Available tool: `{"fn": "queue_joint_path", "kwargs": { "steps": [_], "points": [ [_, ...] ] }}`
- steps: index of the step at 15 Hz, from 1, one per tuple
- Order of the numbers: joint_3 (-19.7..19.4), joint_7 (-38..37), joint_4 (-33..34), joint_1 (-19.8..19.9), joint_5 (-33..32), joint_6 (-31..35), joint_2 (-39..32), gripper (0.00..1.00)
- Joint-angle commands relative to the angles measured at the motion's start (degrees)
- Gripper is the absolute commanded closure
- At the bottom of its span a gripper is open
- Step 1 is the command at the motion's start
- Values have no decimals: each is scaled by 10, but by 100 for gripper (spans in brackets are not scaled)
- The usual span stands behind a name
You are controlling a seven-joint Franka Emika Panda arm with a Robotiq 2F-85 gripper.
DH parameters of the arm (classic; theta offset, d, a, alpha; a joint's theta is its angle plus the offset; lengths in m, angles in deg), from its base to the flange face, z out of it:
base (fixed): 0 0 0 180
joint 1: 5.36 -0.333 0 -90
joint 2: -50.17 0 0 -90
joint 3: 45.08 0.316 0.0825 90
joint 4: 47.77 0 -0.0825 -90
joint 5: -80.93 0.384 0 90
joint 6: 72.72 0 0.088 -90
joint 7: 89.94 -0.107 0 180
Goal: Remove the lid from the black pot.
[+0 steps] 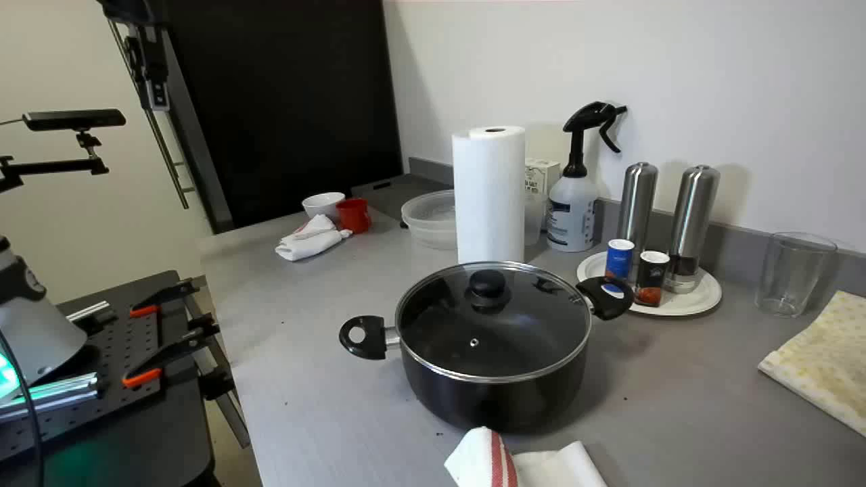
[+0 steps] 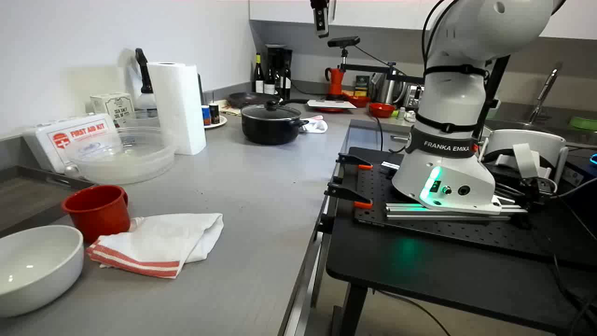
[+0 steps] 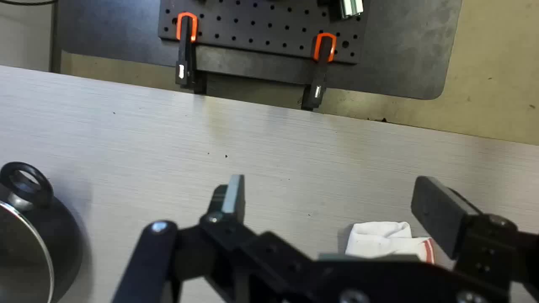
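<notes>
Wrist view first: my two-fingered black gripper (image 3: 332, 197) hangs over the grey brushed countertop (image 3: 286, 155), jaws spread wide, holding nothing. Over at the left edge I get just a slice of a wide, low black cooking pot (image 3: 65, 246) with one looped black side handle (image 3: 40, 193), so by my reckoning we're in the approach, lift not yet begun. I'd travel that way up high, jaws apart.

In an exterior view, there's the target: the round clear glass lid with a metal rim (image 1: 507, 338) sits on the pot (image 1: 497, 409), black centre knob (image 1: 487, 282) pointing up. I'd centre over that knob, come straight down, straddle it and stop before pressing the glass. The knob looks rounded and may slip, so a low, square grip seems best.

In an exterior view, the gripper (image 2: 322, 25) hangs higher than the lid (image 2: 284, 113). A tall white paper-towel roll (image 2: 175, 107) stands apart from the pot, so I'd steer the lifted lid away from it. Lift straight up, slowly, until the rim clears the pot, and only then go sideways; tilting early could let the glass swing or catch.
</notes>
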Motion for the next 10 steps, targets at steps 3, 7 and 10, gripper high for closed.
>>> {"fn": "queue_joint_path", "kwargs": {
  "steps": [3, 7, 10],
  "points": [
    [0, 0, 1, 0, 0, -1, 0, 0],
    [0, 0, 1, 0, 0, -1, 0, 0],
    [-3, 2, 10, 5, -4, 3, -15, 0]
  ]
}}
